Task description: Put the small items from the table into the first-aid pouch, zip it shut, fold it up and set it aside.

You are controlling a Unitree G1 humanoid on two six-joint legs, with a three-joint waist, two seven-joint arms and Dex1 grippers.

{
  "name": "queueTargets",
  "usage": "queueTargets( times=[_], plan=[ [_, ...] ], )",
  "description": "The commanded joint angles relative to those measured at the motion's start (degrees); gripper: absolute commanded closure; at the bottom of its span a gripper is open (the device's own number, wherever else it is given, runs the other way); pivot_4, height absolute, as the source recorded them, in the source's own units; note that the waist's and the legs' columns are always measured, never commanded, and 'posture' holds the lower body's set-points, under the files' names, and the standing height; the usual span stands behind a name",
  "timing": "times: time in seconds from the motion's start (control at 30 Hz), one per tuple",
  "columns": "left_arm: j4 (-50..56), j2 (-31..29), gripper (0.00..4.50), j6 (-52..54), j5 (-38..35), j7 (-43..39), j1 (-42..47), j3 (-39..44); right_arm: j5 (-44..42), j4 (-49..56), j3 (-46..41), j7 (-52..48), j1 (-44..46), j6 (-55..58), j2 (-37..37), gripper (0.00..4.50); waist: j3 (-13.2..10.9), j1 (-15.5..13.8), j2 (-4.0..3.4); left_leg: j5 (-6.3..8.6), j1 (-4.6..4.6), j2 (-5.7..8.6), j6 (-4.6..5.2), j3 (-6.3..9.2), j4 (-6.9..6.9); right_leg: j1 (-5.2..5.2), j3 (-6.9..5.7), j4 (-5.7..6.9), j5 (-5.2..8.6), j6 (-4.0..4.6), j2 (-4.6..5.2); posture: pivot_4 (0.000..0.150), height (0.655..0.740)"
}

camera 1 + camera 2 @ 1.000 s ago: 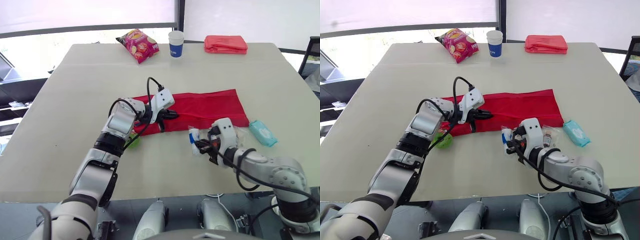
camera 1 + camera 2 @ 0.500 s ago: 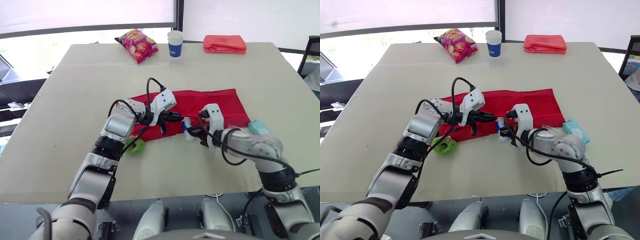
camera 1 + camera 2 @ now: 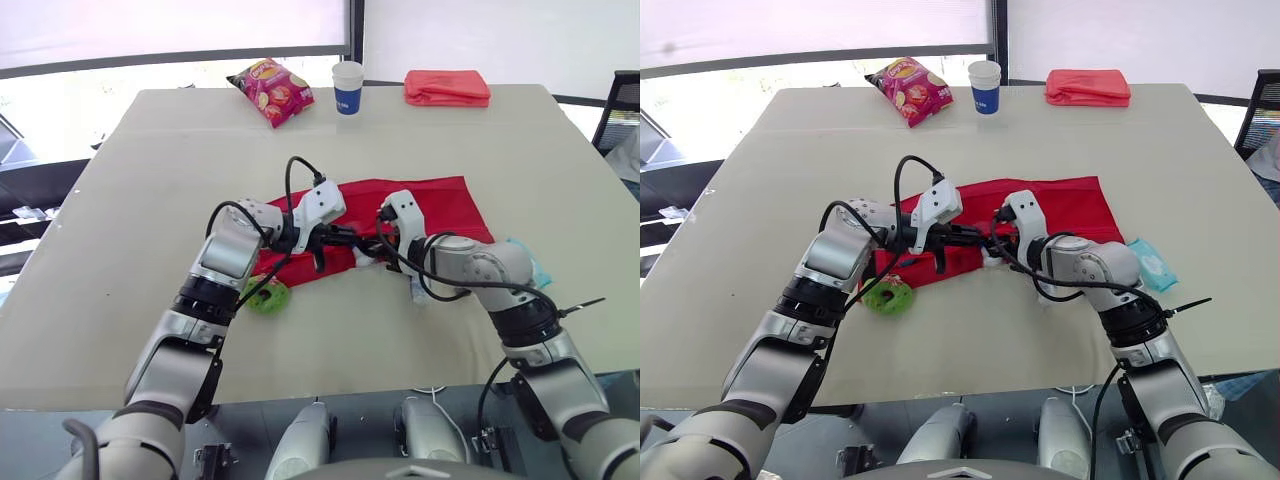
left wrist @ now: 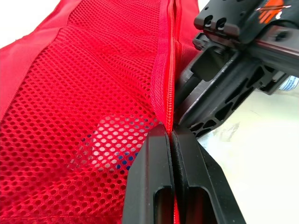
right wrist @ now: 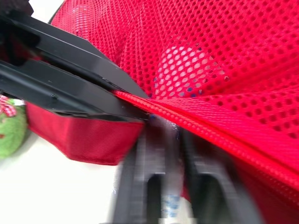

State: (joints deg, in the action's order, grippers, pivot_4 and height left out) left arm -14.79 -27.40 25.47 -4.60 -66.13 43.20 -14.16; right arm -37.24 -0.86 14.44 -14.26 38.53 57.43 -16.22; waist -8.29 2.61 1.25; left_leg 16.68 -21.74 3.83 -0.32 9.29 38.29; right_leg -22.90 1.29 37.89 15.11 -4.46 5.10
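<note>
In the middle of the worktop (image 3: pixel 150 180) lies the red first-aid pouch (image 3: pixel 440 205), unfolded, its mesh pocket unzipped. The left hand (image 4: pixel 171 135) is clenched on the zipper edge, lifting the pocket's mouth. The right hand (image 3: pixel 372 246) meets it there, apparently grasping a small white-and-blue item (image 5: pixel 164 140). Packing is under way; next, that item needs releasing under the lifted edge. A green item (image 3: pixel 268 296) and a teal packet (image 3: pixel 1150 262) lie beside the pouch. No label is legible.

Pouch (image 3: pixel 425 205) mouth: blocked by my left gripper (image 3: pixel 342 237) pinching the zip edge and my right gripper (image 3: pixel 373 248) clamping a small bottle (image 5: pixel 166 135). Beyond pouch: crisps bag, paper cup, folded cloth. Left corner: green roll (image 3: pixel 268 296).
</note>
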Motion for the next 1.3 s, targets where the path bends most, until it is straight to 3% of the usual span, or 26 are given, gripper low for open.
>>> queueTargets(
  times=[0.03,0.27,0.6,0.77,0.8,1.07,1.3],
  plan=[
    [-1.25,-0.12,4.50,-1.41,0.10,-0.66,0.86,-0.77,-0.55,8.93,-2.39,-3.58,-2.22,1.23,-3.38,1.93,0.00,-0.29,0.00,0.00,-0.02,0.00,0.00,0.00,0.00,-0.01,0.00,-0.01,0.00,0.00,0.00,0.150,0.7400],
    [-3.77,-0.09,4.50,-2.66,0.21,-0.91,1.88,-1.24,-0.72,21.65,-2.64,-9.47,-7.78,3.99,-11.96,1.93,0.00,-0.23,0.00,0.00,-0.06,0.02,0.00,0.01,0.00,-0.03,-0.03,-0.03,0.00,0.00,0.06,0.150,0.7400],
    [-2.57,-0.14,4.50,-1.94,-0.42,-1.15,1.88,-1.54,8.69,17.96,2.49,-8.15,-8.58,-1.35,-7.35,1.93,0.00,-0.19,0.00,0.00,-0.03,0.01,0.00,-0.07,0.01,-0.04,0.01,0.01,0.00,0.00,0.04,0.150,0.7400],
    [-0.52,-0.12,4.50,-0.38,-1.09,-1.14,1.57,-1.39,13.73,13.04,3.59,-7.79,-7.34,-5.03,-4.66,4.23,0.00,-0.17,0.00,0.00,-0.03,0.02,0.00,-0.08,0.01,-0.04,0.02,0.00,0.00,0.00,0.04,0.150,0.7400],
    [-0.17,-0.10,4.50,-0.14,-1.14,-1.10,1.49,-1.39,14.44,12.16,3.59,-7.95,-7.08,-5.66,-4.14,4.38,0.00,-0.20,0.00,0.00,-0.03,0.02,0.00,-0.07,0.01,-0.04,0.02,0.00,0.00,0.00,0.04,0.150,0.7400],
    [1.55,-0.19,4.50,0.52,-1.16,-1.16,0.81,-1.58,20.09,4.15,2.80,-8.57,-4.51,-13.23,0.43,4.38,0.00,-0.16,0.00,0.00,-0.03,0.02,0.00,-0.08,0.01,-0.05,0.02,0.00,0.00,0.00,0.04,0.150,0.7400],
    [3.29,-0.78,4.50,0.17,-0.83,-1.18,-0.14,-1.91,26.93,-4.92,5.94,-14.14,-1.05,-23.50,-0.16,4.38,0.00,-0.06,-0.01,0.00,-0.03,0.02,-0.01,-0.09,0.00,-0.06,0.03,0.00,0.00,0.00,0.04,0.150,0.7400]
  ],
)
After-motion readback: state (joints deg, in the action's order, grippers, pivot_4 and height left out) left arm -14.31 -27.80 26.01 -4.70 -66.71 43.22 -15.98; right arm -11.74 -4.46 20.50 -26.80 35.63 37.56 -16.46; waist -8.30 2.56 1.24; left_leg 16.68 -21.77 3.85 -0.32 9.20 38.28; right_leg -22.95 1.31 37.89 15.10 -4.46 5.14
